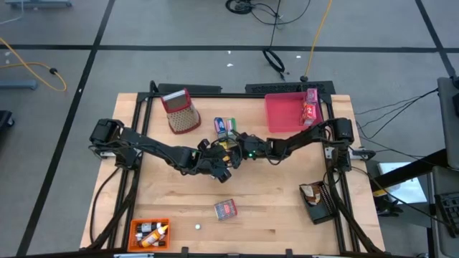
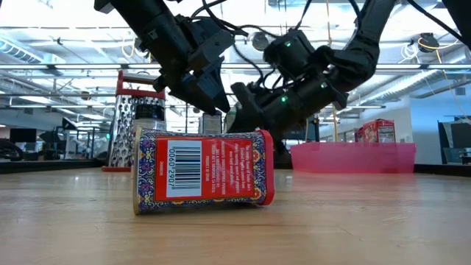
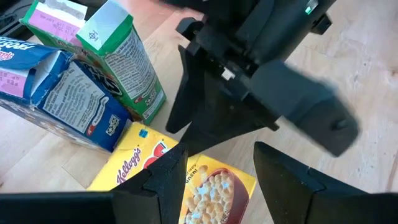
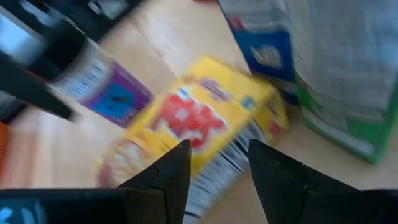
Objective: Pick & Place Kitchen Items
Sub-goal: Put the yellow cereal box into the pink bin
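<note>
Both arms meet mid-bench over one thing: a flat yellow cardboard cereal box (image 3: pixel 186 180) lying face-up on the pale wooden bench (image 1: pixel 272 215). The left claw (image 3: pixel 217 180) hangs directly above it, fingers parted and gripping nothing, box showing in the gap between them. The right claw (image 4: pixel 217 174) hovers over the same box from the opposite side, likewise parted and empty, the box just ahead of its tips. The box's long axis seems to run crosswise to the left claw's gap, so a straight drop would likely straddle its narrow width; the right claw is nearer. Just beyond the box stand a blue printed carton (image 3: pixel 68 99) and a green-and-white printed carton (image 3: pixel 124 62), close together, soft-cornered paperboard. Well apart, toward the bench's near edge from both claws, a red patterned tin with barcode (image 2: pixel 202 171) lies on its side; rigid, smooth, flat-sided. A pink plastic tray (image 1: pixel 283 113) sits behind the right arm.
</note>
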Controlling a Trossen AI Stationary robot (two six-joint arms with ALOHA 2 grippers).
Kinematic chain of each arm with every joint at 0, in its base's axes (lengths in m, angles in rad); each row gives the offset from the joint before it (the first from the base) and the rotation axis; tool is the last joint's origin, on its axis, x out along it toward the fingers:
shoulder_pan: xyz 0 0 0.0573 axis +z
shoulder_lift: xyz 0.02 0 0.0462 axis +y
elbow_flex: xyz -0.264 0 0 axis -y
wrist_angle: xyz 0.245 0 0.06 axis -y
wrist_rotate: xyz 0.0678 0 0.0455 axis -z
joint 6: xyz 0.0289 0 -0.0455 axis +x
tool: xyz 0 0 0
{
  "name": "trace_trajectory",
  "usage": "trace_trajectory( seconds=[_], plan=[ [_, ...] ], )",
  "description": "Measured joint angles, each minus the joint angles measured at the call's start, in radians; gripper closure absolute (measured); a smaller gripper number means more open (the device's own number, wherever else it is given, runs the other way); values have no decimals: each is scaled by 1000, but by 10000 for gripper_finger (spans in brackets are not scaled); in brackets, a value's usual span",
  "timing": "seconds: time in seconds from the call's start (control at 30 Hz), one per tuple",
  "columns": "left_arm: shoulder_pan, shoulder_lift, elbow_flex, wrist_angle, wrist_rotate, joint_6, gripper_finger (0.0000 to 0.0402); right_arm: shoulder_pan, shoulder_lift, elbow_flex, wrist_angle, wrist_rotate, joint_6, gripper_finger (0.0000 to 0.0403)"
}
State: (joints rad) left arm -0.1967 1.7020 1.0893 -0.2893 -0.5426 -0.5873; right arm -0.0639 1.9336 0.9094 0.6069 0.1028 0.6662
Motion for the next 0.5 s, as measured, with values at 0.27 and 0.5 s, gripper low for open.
trace_trajectory(
  seconds=[0.27, 0.5],
  plan=[
    [-1, 0, 0, 1, 0, 7, 215, 0, 1, 14, -30, 4, 7, 248],
    [0, 0, 0, -17, -1, 10, 215, 3, 109, 59, 46, -50, 72, 248]
  ],
)
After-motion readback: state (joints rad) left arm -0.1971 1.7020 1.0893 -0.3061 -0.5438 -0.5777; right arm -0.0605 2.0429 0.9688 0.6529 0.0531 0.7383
